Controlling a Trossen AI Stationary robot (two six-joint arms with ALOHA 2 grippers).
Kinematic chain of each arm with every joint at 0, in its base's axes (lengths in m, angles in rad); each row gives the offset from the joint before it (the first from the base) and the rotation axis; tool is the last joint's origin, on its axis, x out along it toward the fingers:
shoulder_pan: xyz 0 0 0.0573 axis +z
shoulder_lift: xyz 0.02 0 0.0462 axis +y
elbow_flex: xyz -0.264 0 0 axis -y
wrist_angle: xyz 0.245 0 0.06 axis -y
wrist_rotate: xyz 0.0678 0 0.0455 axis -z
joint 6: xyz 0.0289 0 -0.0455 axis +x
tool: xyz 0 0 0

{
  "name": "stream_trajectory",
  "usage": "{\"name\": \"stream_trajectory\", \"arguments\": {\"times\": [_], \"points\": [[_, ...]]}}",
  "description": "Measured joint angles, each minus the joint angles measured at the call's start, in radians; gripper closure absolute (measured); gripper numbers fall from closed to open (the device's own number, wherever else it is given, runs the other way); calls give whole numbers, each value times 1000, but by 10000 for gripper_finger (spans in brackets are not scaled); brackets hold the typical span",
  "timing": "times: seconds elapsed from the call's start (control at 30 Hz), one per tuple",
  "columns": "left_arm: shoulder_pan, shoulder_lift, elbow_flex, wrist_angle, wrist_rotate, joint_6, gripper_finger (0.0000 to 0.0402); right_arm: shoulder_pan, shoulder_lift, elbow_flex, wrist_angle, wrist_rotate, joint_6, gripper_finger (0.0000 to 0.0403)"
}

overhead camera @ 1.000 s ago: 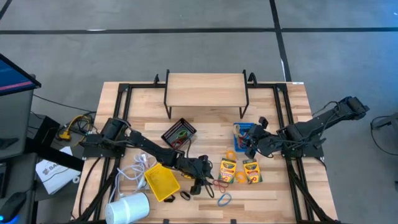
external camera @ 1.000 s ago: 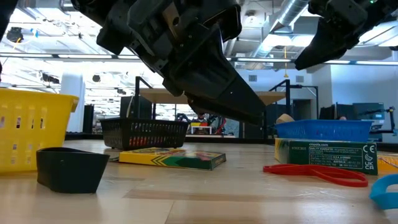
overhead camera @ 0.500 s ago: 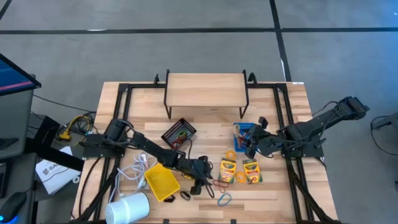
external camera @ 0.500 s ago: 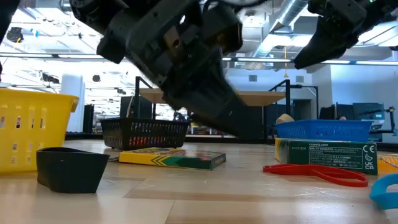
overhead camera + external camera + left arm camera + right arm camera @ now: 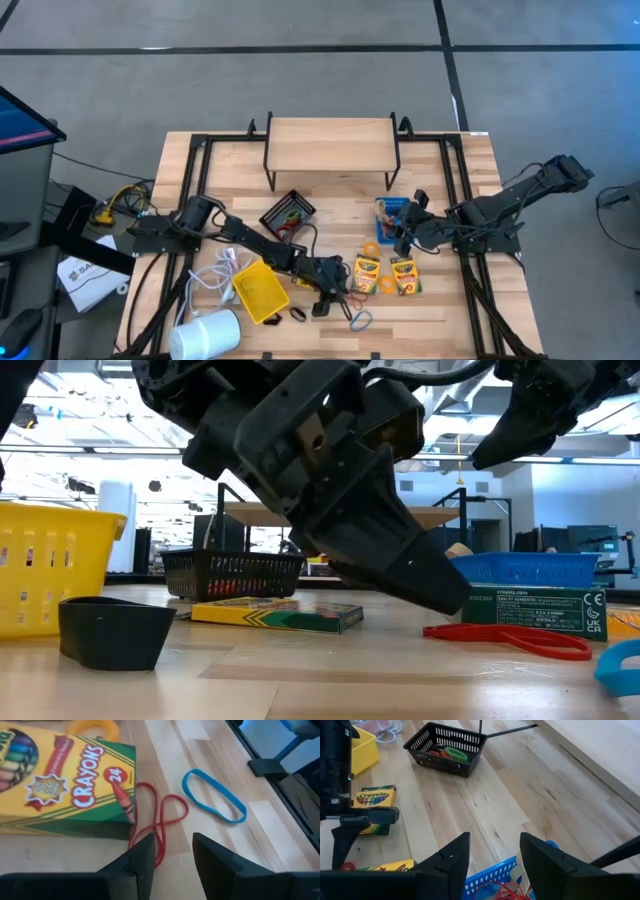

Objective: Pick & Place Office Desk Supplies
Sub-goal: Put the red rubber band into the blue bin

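The left pincer (image 5: pixel 333 296) is hanging low over the wooden table (image 5: pixel 330 215), its two dark fingers (image 5: pixel 142 857) standing parted with bare wood showing between them and nothing in their grip. Just ahead of its fingertips a red rubber band (image 5: pixel 155 825) is lying twisted in a loop, one end touching the corner of a yellow-and-green crayon box (image 5: pixel 62 785) that is lying flat just beside the pincer. A little farther out from the fingertips, apart from the red one, a blue rubber band (image 5: pixel 215 796) is lying flat on the wood. An orange ring (image 5: pixel 95 727) is showing beyond the crayon box. Behind the pincer, on the arm's side, a yellow bin (image 5: pixel 260 292) is sitting, with a small dark clip (image 5: pixel 298 314) near it.

The right pincer (image 5: pixel 402 232) is hovering above the blue bin (image 5: pixel 490 879), its fingers (image 5: pixel 452 862) also spread apart and holding nothing. Red bands are lying inside that bin, directly under the pincer. Farther ahead of it, well apart, a black bin (image 5: pixel 445 743) is holding green and orange rings. A second crayon box (image 5: pixel 404 276) is lying near the right pincer, beside the first one. In the low view another crayon box (image 5: pixel 278 614) is lying flat in front of the black bin.
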Motion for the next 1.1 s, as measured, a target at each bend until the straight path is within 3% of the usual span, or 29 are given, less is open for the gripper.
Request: {"name": "stream_trajectory", "arguments": {"times": [1.1], "points": [[6,-5,0,-20,0,26,275,3,0,0,4,-3,15,233]]}}
